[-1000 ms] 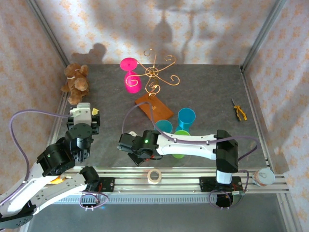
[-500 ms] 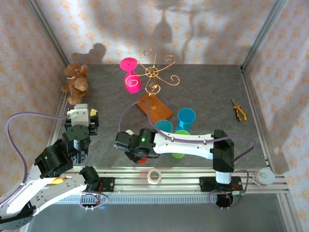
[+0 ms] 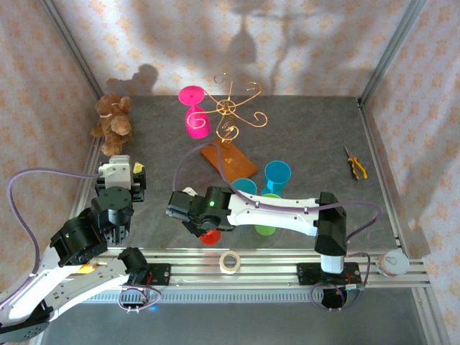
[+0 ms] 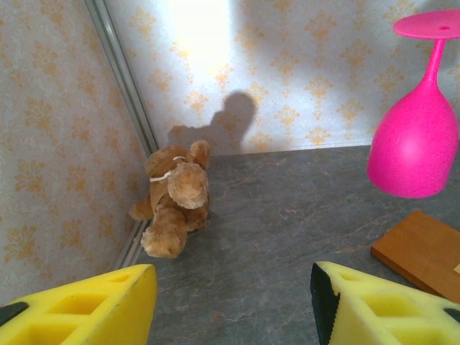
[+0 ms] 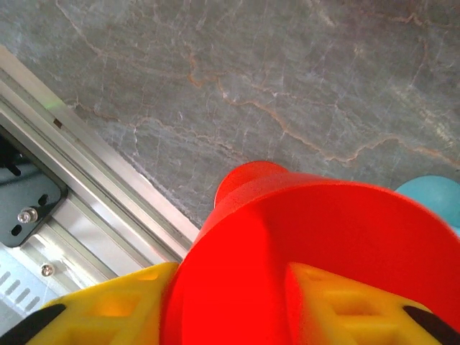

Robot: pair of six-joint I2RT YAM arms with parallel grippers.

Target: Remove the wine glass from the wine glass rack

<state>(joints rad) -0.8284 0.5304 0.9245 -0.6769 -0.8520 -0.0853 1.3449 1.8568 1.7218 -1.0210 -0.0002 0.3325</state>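
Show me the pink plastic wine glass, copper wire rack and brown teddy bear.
pink plastic wine glass (image 4: pixel 413 154), left wrist view, bowl.
copper wire rack (image 3: pixel 241 164), top view, wooden base.
brown teddy bear (image 3: pixel 113 123), top view, body.

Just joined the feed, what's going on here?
The right gripper is low at the near edge of the table, its fingers straddling the wall of a red cup; grip unclear. The left gripper is open and empty, facing the brown teddy bear; the pink wine glass hangs upside down on the wine glass rack.
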